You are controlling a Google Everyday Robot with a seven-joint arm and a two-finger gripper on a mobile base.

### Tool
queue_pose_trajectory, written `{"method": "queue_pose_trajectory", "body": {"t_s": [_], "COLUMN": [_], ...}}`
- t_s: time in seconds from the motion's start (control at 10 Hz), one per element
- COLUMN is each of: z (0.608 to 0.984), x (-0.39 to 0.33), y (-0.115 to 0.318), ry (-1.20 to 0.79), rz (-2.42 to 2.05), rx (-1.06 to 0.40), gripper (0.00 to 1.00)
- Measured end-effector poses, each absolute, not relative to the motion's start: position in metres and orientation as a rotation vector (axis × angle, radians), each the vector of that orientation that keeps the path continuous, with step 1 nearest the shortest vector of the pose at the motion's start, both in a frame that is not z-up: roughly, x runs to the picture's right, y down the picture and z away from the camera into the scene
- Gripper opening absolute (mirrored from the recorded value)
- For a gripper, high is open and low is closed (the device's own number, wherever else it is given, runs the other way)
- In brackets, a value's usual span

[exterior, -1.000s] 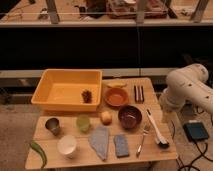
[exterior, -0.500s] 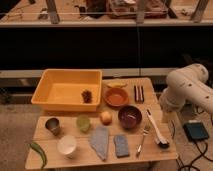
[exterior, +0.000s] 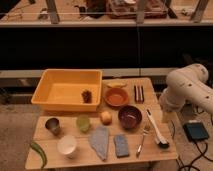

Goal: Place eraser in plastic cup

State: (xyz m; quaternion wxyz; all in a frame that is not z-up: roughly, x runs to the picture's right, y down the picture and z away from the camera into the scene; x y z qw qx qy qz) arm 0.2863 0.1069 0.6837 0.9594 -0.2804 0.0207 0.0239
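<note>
Nothing visible changed over the last second. The gripper point(exterior: 166, 111), at the low end of the white arm point(exterior: 187, 87) just off the right edge of the table point(exterior: 152, 154), held the same spot. No object shifted relative to that edge.

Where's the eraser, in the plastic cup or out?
Out: the eraser lies beside the orange bowl, apart from the plastic cup; claw hangs off the table's right.

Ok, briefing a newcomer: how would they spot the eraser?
On the wooden table, go to the far right corner, beside the orange bowl. The eraser is the small dark striped block there, not the blue-grey pad in front; the claw hangs off the table's right edge.
</note>
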Motion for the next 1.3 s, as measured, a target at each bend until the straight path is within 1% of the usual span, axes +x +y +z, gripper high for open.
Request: {"method": "queue_pose_trajectory", "body": {"t_s": [0.3,0.4,0.7,0.9,1.3], "z": [0.684,0.684,0.685,0.678,0.671], "x": [0.287,0.294,0.306,0.308,0.300], "y": [0.104,0.094,0.065,0.055,0.033], "ry": [0.033,0.013,-0.108,-0.215,-0.304], "rz": [0.021,-0.040,-0.341,-0.569,-0.846], "rx": [-0.564,-0.549,-0.518,-0.530,-0.514], "gripper": [0.65,0.65,0.65,0.65,0.65]}}
